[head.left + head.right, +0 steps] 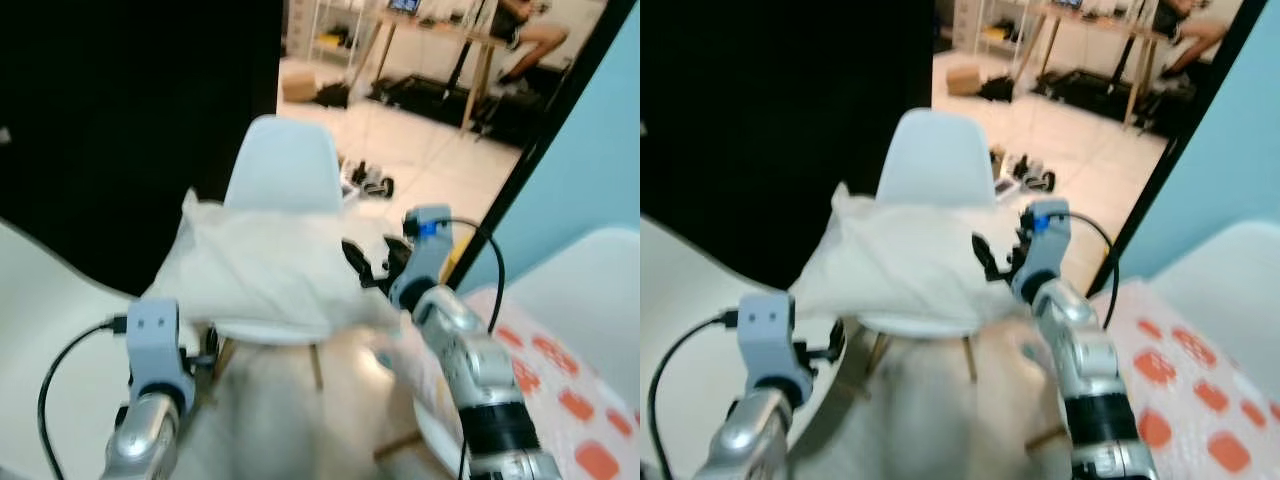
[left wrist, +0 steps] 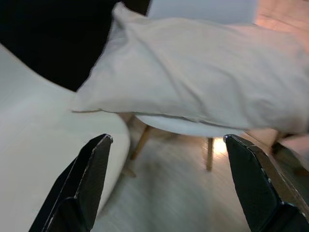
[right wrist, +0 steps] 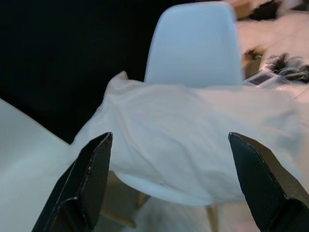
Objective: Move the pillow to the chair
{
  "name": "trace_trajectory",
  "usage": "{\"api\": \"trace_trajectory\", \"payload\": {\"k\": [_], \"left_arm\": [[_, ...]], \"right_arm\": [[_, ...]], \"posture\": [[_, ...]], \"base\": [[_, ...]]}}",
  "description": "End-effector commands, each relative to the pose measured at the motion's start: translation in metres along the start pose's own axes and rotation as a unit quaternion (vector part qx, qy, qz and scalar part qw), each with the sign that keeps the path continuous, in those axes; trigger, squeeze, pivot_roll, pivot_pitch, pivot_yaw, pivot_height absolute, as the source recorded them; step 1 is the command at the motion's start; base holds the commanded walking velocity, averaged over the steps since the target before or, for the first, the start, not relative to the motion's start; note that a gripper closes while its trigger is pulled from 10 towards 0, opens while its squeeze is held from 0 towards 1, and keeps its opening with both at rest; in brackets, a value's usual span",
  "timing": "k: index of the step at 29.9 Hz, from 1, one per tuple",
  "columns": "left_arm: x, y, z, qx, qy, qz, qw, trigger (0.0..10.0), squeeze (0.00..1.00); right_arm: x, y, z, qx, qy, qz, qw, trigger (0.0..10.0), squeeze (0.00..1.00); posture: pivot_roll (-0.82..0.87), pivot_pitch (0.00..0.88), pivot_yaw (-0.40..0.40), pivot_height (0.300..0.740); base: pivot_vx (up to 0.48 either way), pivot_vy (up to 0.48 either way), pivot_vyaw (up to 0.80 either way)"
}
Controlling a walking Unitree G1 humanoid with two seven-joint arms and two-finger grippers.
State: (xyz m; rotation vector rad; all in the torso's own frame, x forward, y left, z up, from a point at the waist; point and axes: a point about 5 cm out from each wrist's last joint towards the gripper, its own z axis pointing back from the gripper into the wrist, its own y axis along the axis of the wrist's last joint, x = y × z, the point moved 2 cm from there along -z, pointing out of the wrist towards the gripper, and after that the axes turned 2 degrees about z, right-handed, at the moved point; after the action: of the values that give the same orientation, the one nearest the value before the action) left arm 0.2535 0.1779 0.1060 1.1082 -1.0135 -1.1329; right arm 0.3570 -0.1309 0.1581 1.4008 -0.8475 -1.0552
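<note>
Ahead of us stands a white shell chair (image 1: 283,170) with wooden legs, its back upright beside a black wall (image 1: 120,120). The cream pillow (image 1: 265,265) lies across the chair's seat, covering it from side edge to side edge and overhanging the sides, its far edge against the backrest. To our right sits a white surface with orange patches (image 1: 560,390), beside a pale blue wall (image 1: 590,150). Beyond the chair, a tiled floor (image 1: 420,150) runs to a wooden desk (image 1: 440,35) where a person's legs (image 1: 535,40) show. Our right gripper (image 3: 169,181) hovers just before the pillow's right end, fingers spread wide and holding nothing. Our left gripper (image 2: 166,186) hangs near the pillow's left front corner, fingers likewise parted and empty.
</note>
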Motion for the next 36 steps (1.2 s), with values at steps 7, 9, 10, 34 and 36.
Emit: {"api": "trace_trajectory", "payload": {"k": [7,9,10,34,36], "left_arm": [[0.006,-0.001,0.000,0.000,-0.012,0.003,1.000,10.0,0.00],[0.006,0.000,0.000,0.001,-0.012,0.004,1.000,10.0,0.00],[0.006,0.000,0.000,0.003,-0.012,0.006,1.000,10.0,0.00],[-0.002,0.010,-0.007,0.034,-0.016,-0.045,0.998,10.0,0.00],[-0.006,0.012,-0.009,0.037,-0.011,-0.055,0.998,10.0,0.00]], "right_arm": [[0.006,0.000,0.002,-0.005,-0.015,0.009,1.000,10.0,0.00],[0.006,0.000,0.002,-0.006,-0.015,0.009,1.000,10.0,0.00],[0.006,0.000,0.002,-0.007,-0.015,0.010,1.000,10.0,0.00],[0.035,-0.025,0.012,-0.064,-0.087,-0.008,0.994,10.0,0.00],[0.040,-0.027,0.013,-0.069,-0.096,-0.007,0.993,10.0,0.00]], "posture": [[0.05,0.000,-0.112,0.736],[0.05,0.000,-0.112,0.736],[0.05,0.000,-0.113,0.736],[0.03,0.000,-0.112,0.736],[0.03,0.000,-0.113,0.736]], "base": [[-0.480,0.000,-0.73],[-0.418,0.000,-0.73],[-0.304,0.000,-0.73],[-0.023,0.000,-0.72],[0.000,0.000,-0.72]]}}
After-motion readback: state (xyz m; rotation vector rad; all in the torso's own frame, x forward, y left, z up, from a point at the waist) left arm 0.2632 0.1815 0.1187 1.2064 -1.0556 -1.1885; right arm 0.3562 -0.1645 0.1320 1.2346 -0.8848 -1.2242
